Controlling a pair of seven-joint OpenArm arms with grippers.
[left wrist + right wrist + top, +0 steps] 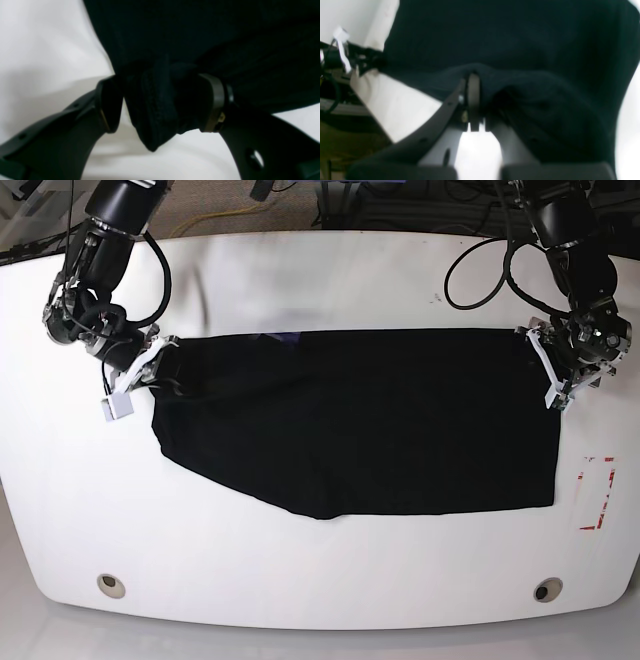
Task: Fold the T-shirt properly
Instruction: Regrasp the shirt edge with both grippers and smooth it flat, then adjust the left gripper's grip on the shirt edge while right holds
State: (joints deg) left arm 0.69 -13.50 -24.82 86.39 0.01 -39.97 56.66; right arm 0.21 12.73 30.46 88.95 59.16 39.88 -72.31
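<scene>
- Shirt (360,420) lay spread across the middle of the white counter (320,565), black, long from side to side, and its lower edge rose in a slant toward the base view's left.
- A small purple-blue spot showed at the shirt's far edge in the base view; it was too small to tell more.
- The left gripper (160,102) was at the shirt's far corner on the base view's right (548,355). Its fingers (212,102) were open around a thick bunch of the black cloth, which hung down between them toward the counter in the left wrist view.
- The right gripper (480,100) was at the shirt's far corner on the base view's left (165,365). Its fingers (473,100) were pressed close together on a raised fold of the shirt's edge, and the cloth lay over one of them.
- In the right wrist view the shirt (510,50) filled most of the picture, and the counter showed bright on both sides of it.
- A red and white marking (597,492) lay on the counter just beside the shirt's near corner on the base view's right, apart from the cloth.
- Two round holes (112,585) were near the counter's front edge, one toward each side.
</scene>
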